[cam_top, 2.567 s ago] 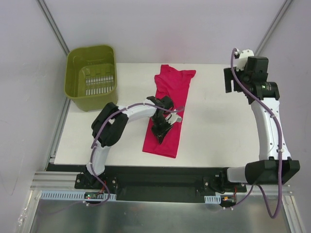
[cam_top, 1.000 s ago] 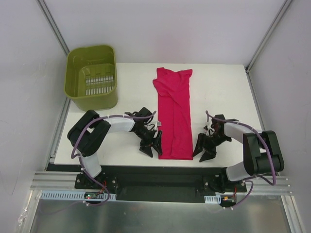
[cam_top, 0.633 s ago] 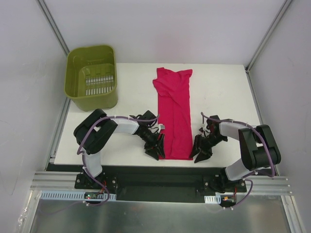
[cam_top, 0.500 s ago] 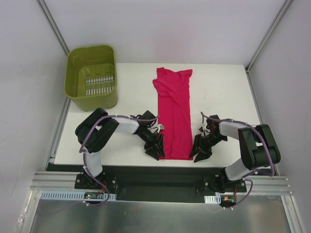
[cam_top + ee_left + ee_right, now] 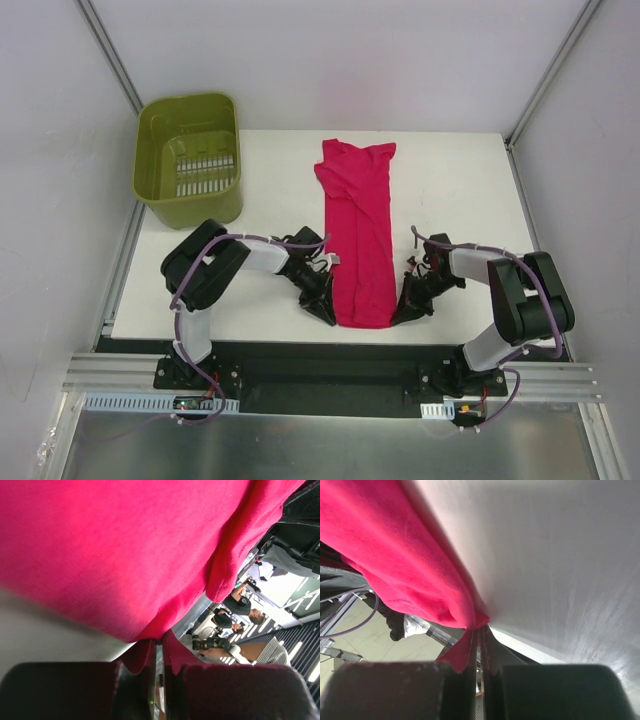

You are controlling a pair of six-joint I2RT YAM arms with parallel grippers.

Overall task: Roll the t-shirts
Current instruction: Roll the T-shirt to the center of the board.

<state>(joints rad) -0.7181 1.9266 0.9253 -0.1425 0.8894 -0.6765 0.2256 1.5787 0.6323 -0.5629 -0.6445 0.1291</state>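
Down the middle of the white flat tabletop (image 5: 450, 200), twelve to six: plain magenta-red soft fabric t-shirt (image 5: 358, 240).
Liable to slip free or roll crooked if the thin hem is pulled unevenly; folded into a long, narrow, smooth strip, collar end at twelve. Pinched at both near corners: left gripper (image 5: 326, 311) at seven, right gripper (image 5: 401, 311) at five, each clamped on cloth.

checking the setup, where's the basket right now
In the top view the basket sits at the far left corner of the table, left of the t-shirt and not touching it.
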